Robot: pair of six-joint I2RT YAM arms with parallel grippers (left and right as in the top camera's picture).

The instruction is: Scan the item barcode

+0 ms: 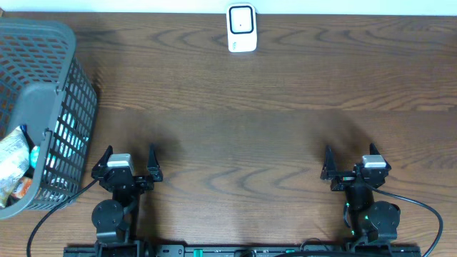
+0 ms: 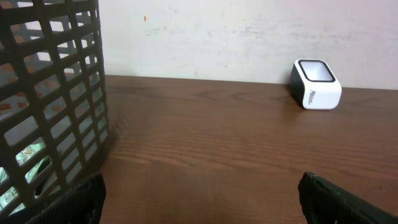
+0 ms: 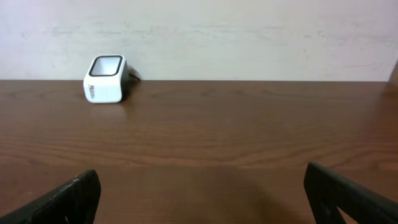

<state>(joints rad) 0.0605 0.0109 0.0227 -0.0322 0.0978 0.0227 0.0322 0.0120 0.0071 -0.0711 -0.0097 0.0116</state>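
Both arms are parked low in the frame w/ nothing in hand. The left gripper (image 1: 130, 153) is lower left and the right gripper (image 1: 350, 153) lower right, jaws on both spread wide and empty. My read is that the step in hand is fetching an item, since nothing's out on the table (image 1: 250, 107) yet.

How I'd run it:
- Use the left arm, as it sits just beside the basket (image 1: 39, 107) at the left edge.
- Come in over the rim from above, not thru the mesh wall.
- Pinch one packet by an edge so the printed faces stay clear.
- Lift straight up so it doesn't snag the mesh.
- Carry it to the scanner (image 1: 241, 28), top centre by the wall and well apart from both arms.
- Turn the barcode toward its window. I can't see a barcode from here, so I'd expect to rotate the item.

Basket contents: a crinkly snack packet (image 1: 13, 160) in white, orange and blue at the far lower left, and something teal showing thru the mesh. Can't tell the count. The scanner has nothing in front of it.
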